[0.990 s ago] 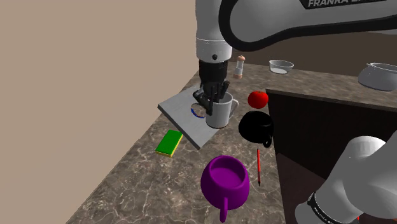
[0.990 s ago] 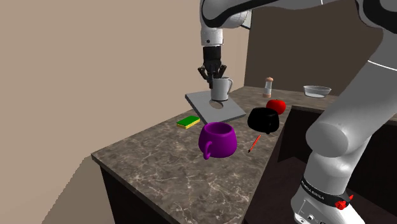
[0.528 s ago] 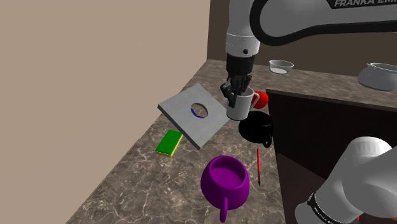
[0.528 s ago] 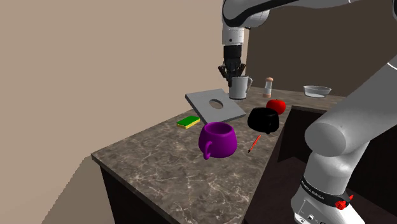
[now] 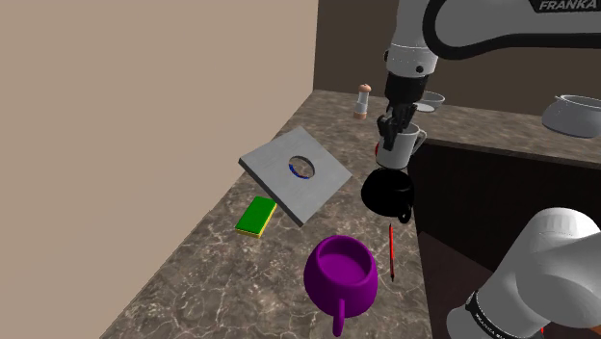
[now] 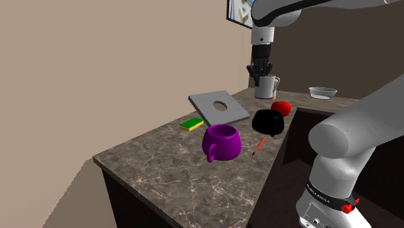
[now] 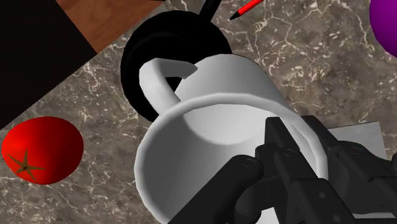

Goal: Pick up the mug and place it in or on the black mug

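A white mug point(image 5: 399, 149) hangs in the air, with my black gripper point(image 5: 395, 125) shut on its rim, one finger inside and one outside. Just below it the black mug point(image 5: 388, 191) stands upright on the marble counter. In the second exterior view the white mug point(image 6: 266, 86) is held by the gripper point(image 6: 262, 71) above and behind the black mug point(image 6: 269, 121). Seen from the wrist, the gripper point(image 7: 280, 149) clasps the wall of the white mug point(image 7: 216, 102), and the black mug point(image 7: 165, 35) lies underneath, on the handle's side.
A purple mug point(image 5: 339, 273), a red pencil point(image 5: 391, 250), a green sponge point(image 5: 256, 216) and a grey board with a round hole point(image 5: 294, 171) lie on the counter. A red tomato point(image 6: 280, 107) sits behind the black mug; a shaker point(image 5: 363, 100), bowl point(image 6: 322, 92) and pot point(image 5: 573, 114) stand further back.
The arm has carried the white mug from over the grey board toward the shoulder view's right, to above the black mug. The grip has not changed.
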Tool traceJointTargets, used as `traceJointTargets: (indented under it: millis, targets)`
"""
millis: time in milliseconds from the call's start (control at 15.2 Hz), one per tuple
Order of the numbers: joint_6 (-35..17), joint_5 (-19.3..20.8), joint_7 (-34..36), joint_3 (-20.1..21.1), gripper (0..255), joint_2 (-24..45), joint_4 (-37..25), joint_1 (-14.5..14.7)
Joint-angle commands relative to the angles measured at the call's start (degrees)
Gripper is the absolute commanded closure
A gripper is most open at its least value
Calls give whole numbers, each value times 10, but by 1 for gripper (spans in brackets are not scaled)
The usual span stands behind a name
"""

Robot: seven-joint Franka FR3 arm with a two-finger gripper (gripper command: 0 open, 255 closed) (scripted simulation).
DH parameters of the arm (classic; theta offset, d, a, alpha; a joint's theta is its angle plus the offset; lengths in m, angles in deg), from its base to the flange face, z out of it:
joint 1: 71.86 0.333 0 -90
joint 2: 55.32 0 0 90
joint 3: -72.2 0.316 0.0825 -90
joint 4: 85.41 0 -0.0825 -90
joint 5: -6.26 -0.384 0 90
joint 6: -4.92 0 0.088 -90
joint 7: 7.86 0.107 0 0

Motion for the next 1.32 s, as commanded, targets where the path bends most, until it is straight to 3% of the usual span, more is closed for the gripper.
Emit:
traceJointTargets:
  millis: [0, 198, 1254]
  targets:
    - [3, 12, -25, -20, 255, -18, 13, -8]
    - [11, 37, -72, -60, 255, -40, 25, -25]
    - [-108, 44, -64, -66, 255, -52, 156, -26]
